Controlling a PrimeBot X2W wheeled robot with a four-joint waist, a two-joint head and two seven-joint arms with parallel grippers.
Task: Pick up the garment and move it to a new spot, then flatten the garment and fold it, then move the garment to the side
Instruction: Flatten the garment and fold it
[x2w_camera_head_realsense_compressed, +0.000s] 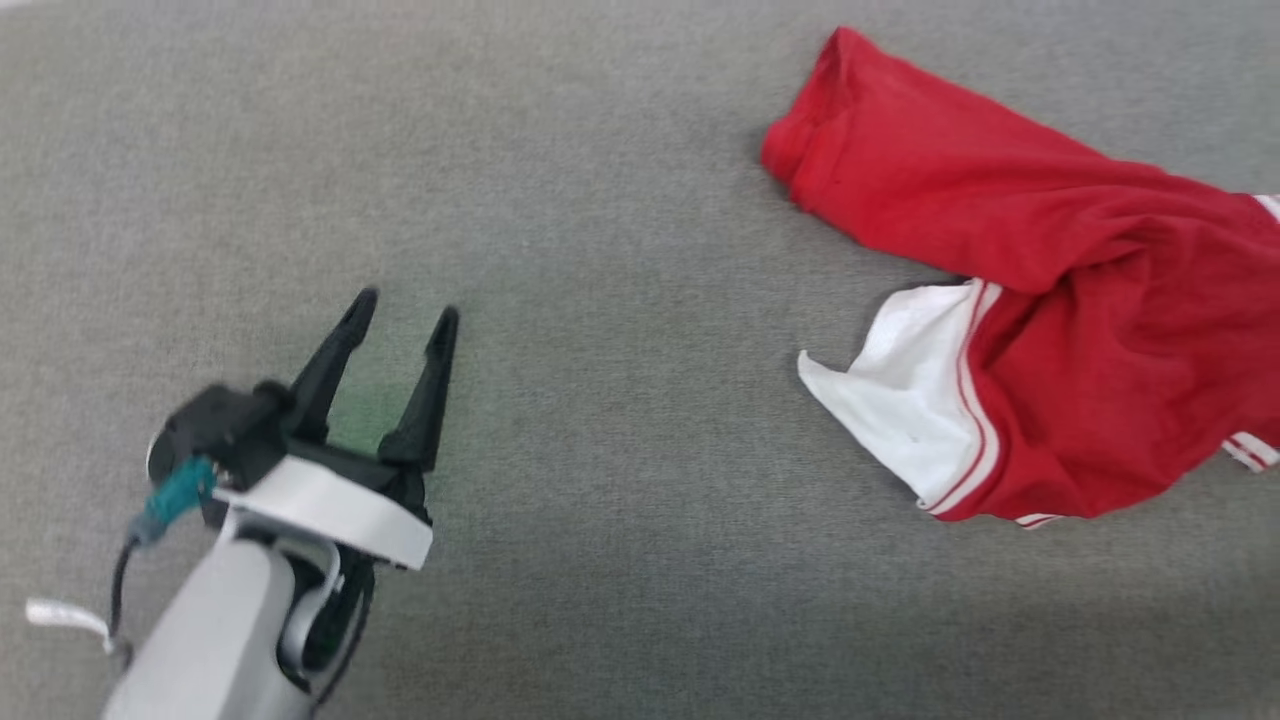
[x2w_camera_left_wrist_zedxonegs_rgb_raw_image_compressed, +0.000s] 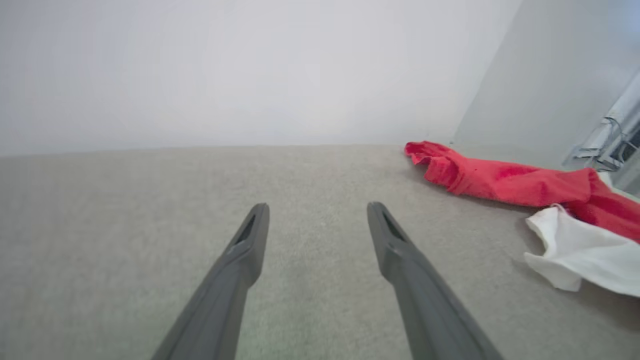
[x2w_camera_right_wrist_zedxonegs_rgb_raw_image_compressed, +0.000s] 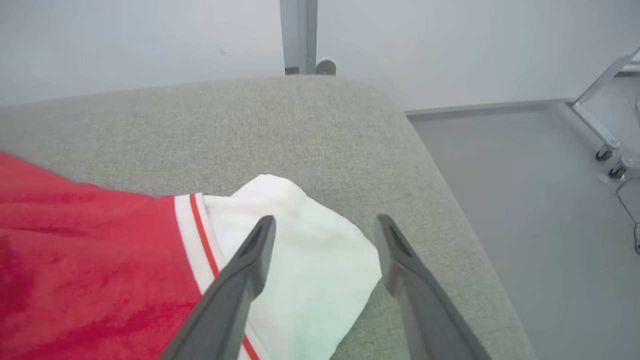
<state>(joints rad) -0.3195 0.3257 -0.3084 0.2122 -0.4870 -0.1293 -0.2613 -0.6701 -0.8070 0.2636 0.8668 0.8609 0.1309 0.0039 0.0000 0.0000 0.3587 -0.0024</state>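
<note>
The garment (x2w_camera_head_realsense_compressed: 1050, 300) is a red shirt with white sleeves and striped trim, lying crumpled at the right of the grey padded surface (x2w_camera_head_realsense_compressed: 620, 200). My left gripper (x2w_camera_head_realsense_compressed: 404, 318) hovers open at the lower left, well apart from the cloth, nothing between its fingers. From the left wrist the garment (x2w_camera_left_wrist_zedxonegs_rgb_raw_image_compressed: 505, 180) lies off to the right of the open left gripper (x2w_camera_left_wrist_zedxonegs_rgb_raw_image_compressed: 315, 212). In the right wrist view my right gripper (x2w_camera_right_wrist_zedxonegs_rgb_raw_image_compressed: 325, 225) stands open just above a white sleeve of the garment (x2w_camera_right_wrist_zedxonegs_rgb_raw_image_compressed: 310, 260), gripping nothing.
The padded surface (x2w_camera_right_wrist_zedxonegs_rgb_raw_image_compressed: 300, 125) ends in a rounded corner close to the right gripper, with grey floor (x2w_camera_right_wrist_zedxonegs_rgb_raw_image_compressed: 525, 200) beyond. A wheeled metal stand (x2w_camera_right_wrist_zedxonegs_rgb_raw_image_compressed: 605, 100) stands on that floor. A pale wall (x2w_camera_left_wrist_zedxonegs_rgb_raw_image_compressed: 250, 65) rises behind the surface.
</note>
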